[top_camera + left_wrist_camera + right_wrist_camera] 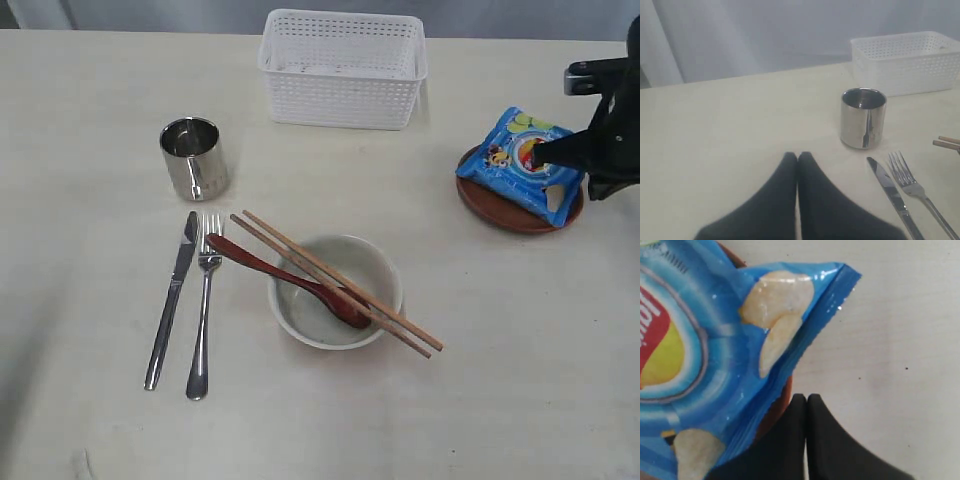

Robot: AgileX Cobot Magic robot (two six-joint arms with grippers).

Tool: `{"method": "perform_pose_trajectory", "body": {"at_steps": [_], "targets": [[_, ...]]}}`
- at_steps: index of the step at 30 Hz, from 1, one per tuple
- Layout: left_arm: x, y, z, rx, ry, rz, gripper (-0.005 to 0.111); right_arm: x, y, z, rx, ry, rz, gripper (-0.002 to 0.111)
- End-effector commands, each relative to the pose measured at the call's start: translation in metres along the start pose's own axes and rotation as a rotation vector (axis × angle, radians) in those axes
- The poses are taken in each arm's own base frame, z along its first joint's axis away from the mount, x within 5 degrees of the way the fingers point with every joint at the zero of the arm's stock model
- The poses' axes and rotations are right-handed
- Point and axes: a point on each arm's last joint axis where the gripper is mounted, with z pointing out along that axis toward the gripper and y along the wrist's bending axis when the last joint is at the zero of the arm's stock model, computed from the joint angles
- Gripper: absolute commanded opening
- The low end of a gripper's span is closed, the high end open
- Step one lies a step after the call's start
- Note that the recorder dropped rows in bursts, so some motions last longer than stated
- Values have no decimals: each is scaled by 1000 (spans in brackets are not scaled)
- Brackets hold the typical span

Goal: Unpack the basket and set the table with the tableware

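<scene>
Pale tabletop (500,400) looks fully set; both jaws are pressed together (holding nothing). Raise your right arm (612,130) without dragging the chips bag (515,160) off the plate (500,216)

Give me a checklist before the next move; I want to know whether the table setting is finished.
1. Basket unpacked: ok, nothing shows inside.
2. Cup upright: ok.
3. Knife and fork side by side: ok.
4. Spoon and chopsticks resting on bowl: ok.
5. Plate bare: not ok, chips bag lies on it.
6. Left gripper and right gripper shut, holding nothing: ok.
</scene>
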Motion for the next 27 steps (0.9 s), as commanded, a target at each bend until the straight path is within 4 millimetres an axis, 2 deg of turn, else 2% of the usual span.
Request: {"method": "perform_pose_trajectory", "body": {"at_steps": [1,5,9,19,27], "targets": [[0,0,0,1,-9,-8,0,1,-12,16,8,17,28,-1],[0,0,0,1,-9,-8,0,0,-20,19,6,8,50,-1],[0,0,0,1,-9,-8,0,-2,-18,19,-12,-6,42,-1],[0,0,0,0,-9,-6,0,-1,7,16,-141,-2,-10,-1],[0,0,0,0,-9,-6,0,-4,39,9,-165,-70,-125,-1]]}}
